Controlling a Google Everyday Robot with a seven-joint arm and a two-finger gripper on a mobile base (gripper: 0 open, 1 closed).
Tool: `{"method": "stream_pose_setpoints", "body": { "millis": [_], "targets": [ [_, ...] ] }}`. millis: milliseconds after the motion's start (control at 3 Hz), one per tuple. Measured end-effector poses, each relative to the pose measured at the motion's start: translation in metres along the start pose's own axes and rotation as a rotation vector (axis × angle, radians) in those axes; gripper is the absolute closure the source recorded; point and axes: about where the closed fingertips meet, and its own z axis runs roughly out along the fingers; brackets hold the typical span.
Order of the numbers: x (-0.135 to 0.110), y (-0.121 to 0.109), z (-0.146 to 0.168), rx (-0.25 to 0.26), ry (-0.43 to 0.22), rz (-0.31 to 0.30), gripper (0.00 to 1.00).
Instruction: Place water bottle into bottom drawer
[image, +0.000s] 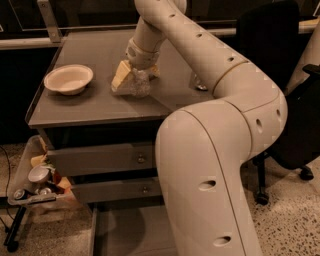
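Observation:
The water bottle (140, 83) is see-through and lies on its side on the grey tabletop (95, 107), near its middle. My gripper (138, 75) comes down on it from above. The yellowish fingers (121, 76) stand apart on either side of the bottle, so the gripper is open around it. The arm's wrist hides the bottle's cap. The bottom drawer (127, 227) is pulled out at floor level below the table, and shows a flat grey floor. My arm's large white links cover its right part.
A pale bowl (68, 78) sits at the table's left. A small shiny object (200, 84) lies behind my arm at the right. Two closed drawer fronts with knobs (141, 159) are under the tabletop. A tray of clutter (37, 182) hangs at the left. A black chair (280, 75) stands to the right.

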Motion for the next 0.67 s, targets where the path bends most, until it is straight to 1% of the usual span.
{"method": "stream_pose_setpoints", "body": {
  "millis": [667],
  "targets": [
    [0.0,0.0,0.0,0.0,0.0,0.0,0.71]
  ]
}}
